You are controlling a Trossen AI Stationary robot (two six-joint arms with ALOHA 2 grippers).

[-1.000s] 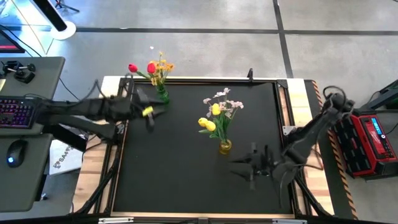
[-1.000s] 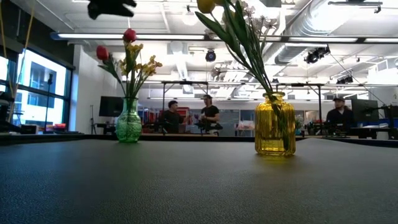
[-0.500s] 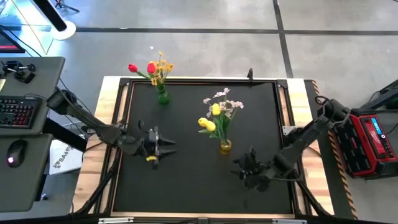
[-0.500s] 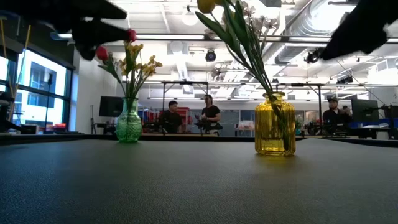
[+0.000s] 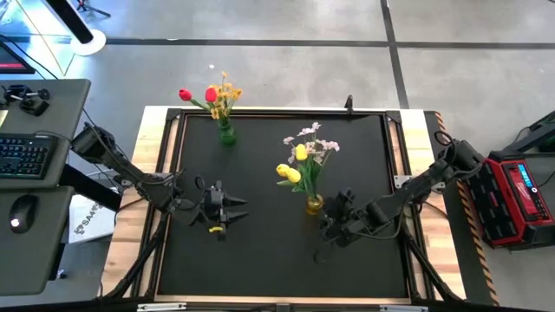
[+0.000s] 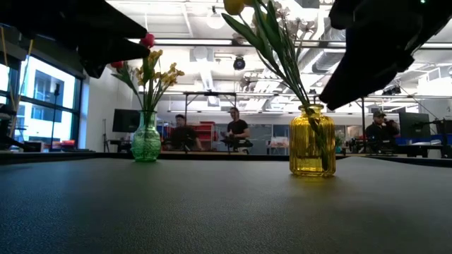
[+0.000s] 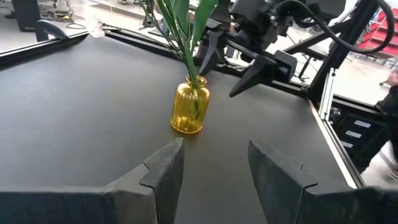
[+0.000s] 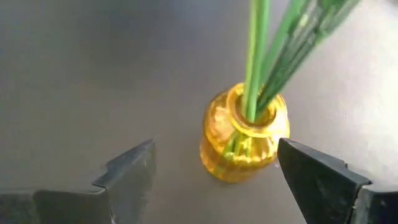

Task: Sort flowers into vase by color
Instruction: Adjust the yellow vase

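Our right gripper (image 5: 334,227) has swung in from the near right and spread its fingers wide, empty, just beside the ribbed yellow glass vase (image 8: 244,135) holding the yellow tulips (image 5: 295,165) and pale blossom sprig (image 5: 314,139). The left gripper (image 5: 227,211), drawn back from the green glass vase (image 5: 226,134) of red blooms (image 5: 198,94) at far left, hangs part open and empty, so we judge the sorting nearly finished.

Wide-apart jaws frame a yellow vase (image 8: 244,134) holding green stems (image 8: 256,56).
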